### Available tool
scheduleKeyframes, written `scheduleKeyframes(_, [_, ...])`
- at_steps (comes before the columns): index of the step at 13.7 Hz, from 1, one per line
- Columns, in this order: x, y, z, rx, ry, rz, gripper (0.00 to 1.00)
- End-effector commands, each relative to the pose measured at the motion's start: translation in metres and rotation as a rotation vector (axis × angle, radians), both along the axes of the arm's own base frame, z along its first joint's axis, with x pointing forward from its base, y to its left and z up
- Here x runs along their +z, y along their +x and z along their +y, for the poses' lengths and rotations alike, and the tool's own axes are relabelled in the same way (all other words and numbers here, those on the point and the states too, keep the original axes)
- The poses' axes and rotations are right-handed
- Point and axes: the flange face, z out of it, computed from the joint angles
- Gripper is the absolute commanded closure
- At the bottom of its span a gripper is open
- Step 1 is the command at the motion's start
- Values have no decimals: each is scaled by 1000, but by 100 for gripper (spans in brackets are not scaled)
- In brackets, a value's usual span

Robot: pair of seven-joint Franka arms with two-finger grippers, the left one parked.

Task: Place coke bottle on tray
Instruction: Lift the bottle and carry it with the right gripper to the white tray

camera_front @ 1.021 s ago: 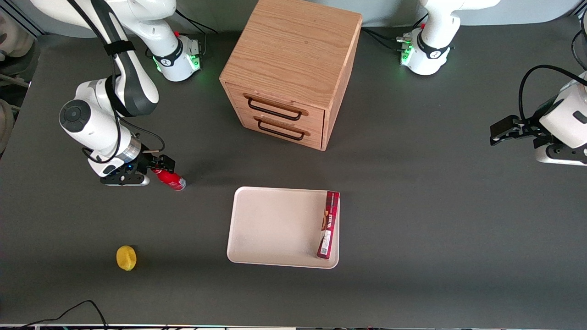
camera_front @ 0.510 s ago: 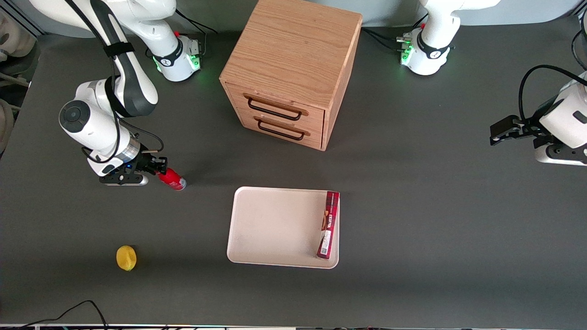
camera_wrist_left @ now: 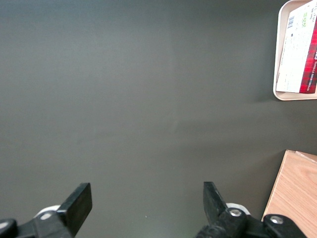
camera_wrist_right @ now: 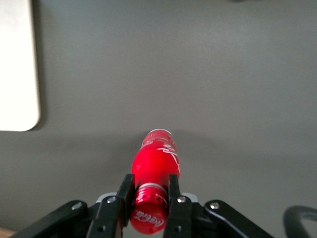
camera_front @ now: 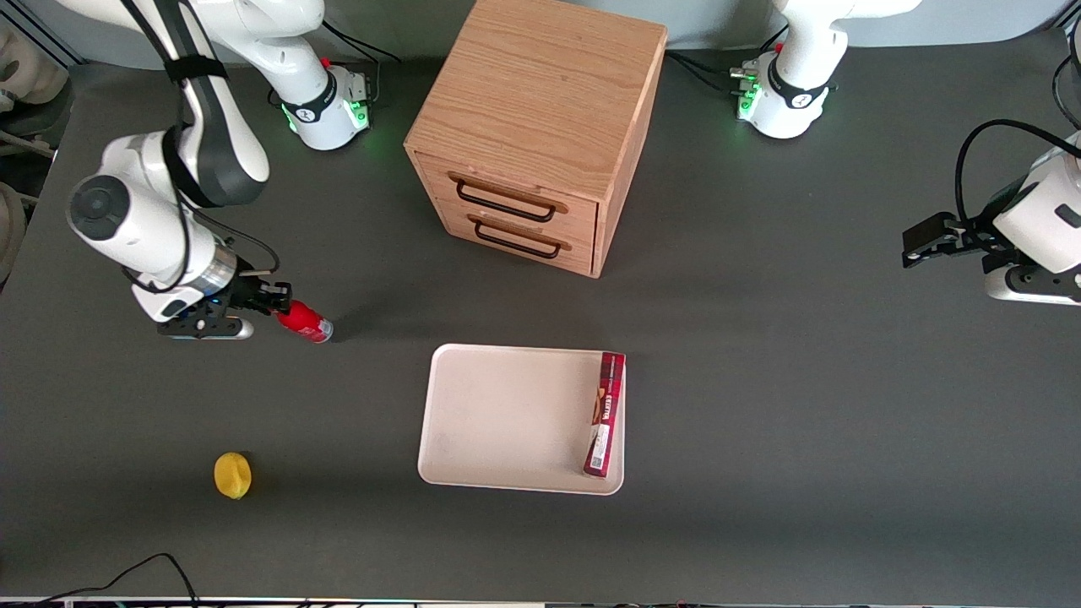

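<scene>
Fingers [camera_wrist_right: 173, 196] of the right arm's gripper [camera_front: 272, 299] are clamped on the neck of the coke bottle [camera_front: 306, 322], just below its red cap, toward the working arm's end of the table [camera_front: 760, 405]. The bottle is upright, its clear base toward the dark grey table; whether it touches cannot be told. The cream-white tray [camera_front: 507, 418] lies well apart from it, nearer the front camera, with a dark-red rectangular box [camera_front: 605, 415] along one edge. A wooden drawer cabinet [camera_front: 535, 127] stands farther back, and a lemon [camera_front: 232, 475] lies near the table's front edge.
</scene>
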Motion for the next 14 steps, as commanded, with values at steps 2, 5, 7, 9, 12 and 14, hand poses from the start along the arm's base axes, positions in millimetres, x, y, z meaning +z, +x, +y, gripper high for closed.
scheduleKeyframes(2, [114, 30, -2, 0, 2, 7, 100])
scheduleKeyframes(5, [172, 48, -5, -4, 7, 43, 100])
scheduleKeyframes(7, [180, 72, 0, -29, 8, 53, 100])
scheduleKeyframes(9, [166, 95, 17, -102, 11, 55, 100])
scheduleKeyframes(12, [147, 117, 82, -152, 13, 44, 100])
scheduleKeyframes(14, [133, 123, 131, -186, 10, 30, 100])
